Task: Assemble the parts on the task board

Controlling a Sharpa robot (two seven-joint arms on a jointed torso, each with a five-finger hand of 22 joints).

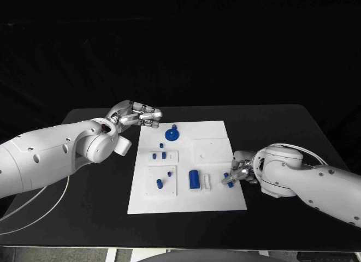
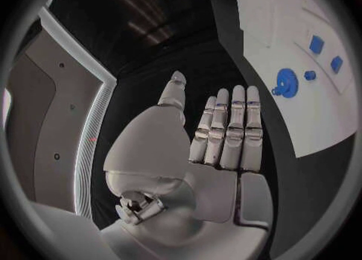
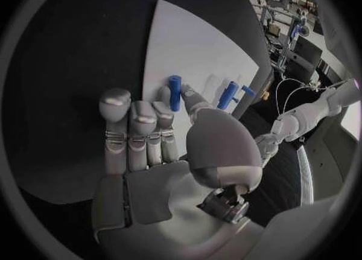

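White task board (image 1: 215, 139) – blue parts (image 1: 194, 178) – black table (image 1: 290, 123); silver left robot hand (image 1: 137, 115), white arms.

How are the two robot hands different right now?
The right robot hand pinches a small blue peg between thumb and finger at the task board's right edge; the left robot hand holds nothing. The left robot hand is off the board by its far left corner, over the black table, while the right sits nearer the robot. Both are silver, on white arms.
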